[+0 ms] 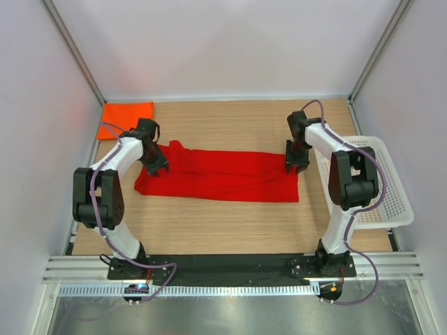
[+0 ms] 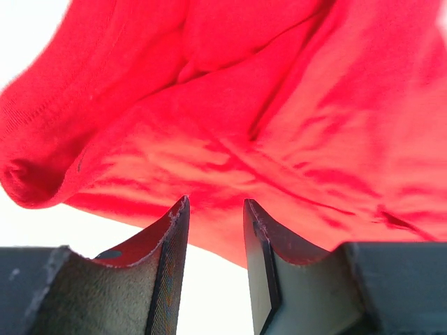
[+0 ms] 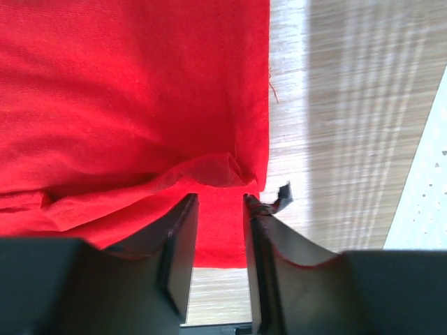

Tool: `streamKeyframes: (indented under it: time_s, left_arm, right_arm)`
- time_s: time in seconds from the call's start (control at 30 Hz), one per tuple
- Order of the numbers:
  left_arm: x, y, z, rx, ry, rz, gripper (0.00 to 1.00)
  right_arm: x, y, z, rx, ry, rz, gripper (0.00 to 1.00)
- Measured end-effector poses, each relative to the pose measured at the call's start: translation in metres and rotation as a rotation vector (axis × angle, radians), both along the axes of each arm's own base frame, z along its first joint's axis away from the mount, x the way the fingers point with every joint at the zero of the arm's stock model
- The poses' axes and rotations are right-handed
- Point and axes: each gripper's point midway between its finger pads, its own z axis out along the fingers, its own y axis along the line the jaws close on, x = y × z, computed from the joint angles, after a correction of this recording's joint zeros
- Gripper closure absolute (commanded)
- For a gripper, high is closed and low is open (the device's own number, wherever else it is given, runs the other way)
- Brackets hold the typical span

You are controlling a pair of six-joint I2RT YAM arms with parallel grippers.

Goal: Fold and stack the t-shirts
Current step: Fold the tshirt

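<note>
The red t-shirt lies folded into a long band across the middle of the table. The orange t-shirt lies folded at the back left corner. My left gripper is over the red shirt's left end. In the left wrist view this gripper is open, with rumpled red cloth just beyond its tips. My right gripper is over the shirt's right end. In the right wrist view this gripper is open above the red cloth's right edge, with nothing pinched.
A white mesh basket stands at the right edge of the table, close to the right arm, and its rim also shows in the right wrist view. Bare wood lies between the shirt and the basket. Enclosure walls stand on three sides.
</note>
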Motion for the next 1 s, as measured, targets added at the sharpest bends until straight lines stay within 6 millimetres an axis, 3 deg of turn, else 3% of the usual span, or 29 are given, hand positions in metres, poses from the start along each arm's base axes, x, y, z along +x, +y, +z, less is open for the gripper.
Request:
streamKeyframes:
  time_s: [0.13, 0.23, 0.3, 0.43, 0.6, 0.83, 1.0]
  left_arm:
    - [0.012, -0.002, 0.017, -0.009, -0.054, -0.005, 0.63]
    - [0.014, -0.004, 0.02, -0.022, -0.061, -0.011, 0.65]
    - [0.013, -0.007, 0.017, -0.037, -0.051, -0.017, 0.65]
    - [0.012, -0.009, 0.005, -0.046, -0.014, -0.023, 0.65]
    - [0.01, -0.009, -0.007, -0.04, 0.022, -0.029, 0.66]
    - [0.008, -0.008, -0.015, -0.033, 0.043, -0.044, 0.65]
    - [0.008, -0.008, -0.017, -0.03, 0.048, -0.049, 0.65]
  right_arm:
    - [-0.004, 0.001, -0.006, 0.007, 0.01, -0.01, 0.64]
    - [-0.021, 0.001, -0.017, 0.013, 0.05, -0.034, 0.63]
    - [-0.034, 0.0, -0.021, 0.012, 0.073, -0.05, 0.59]
    - [-0.056, -0.003, -0.012, 0.001, 0.066, -0.08, 0.59]
    - [-0.065, -0.003, 0.005, 0.014, 0.011, -0.111, 0.62]
    - [-0.093, -0.003, -0.014, 0.021, 0.083, -0.158, 0.63]
    - [-0.095, -0.003, -0.017, 0.023, 0.085, -0.171, 0.63]
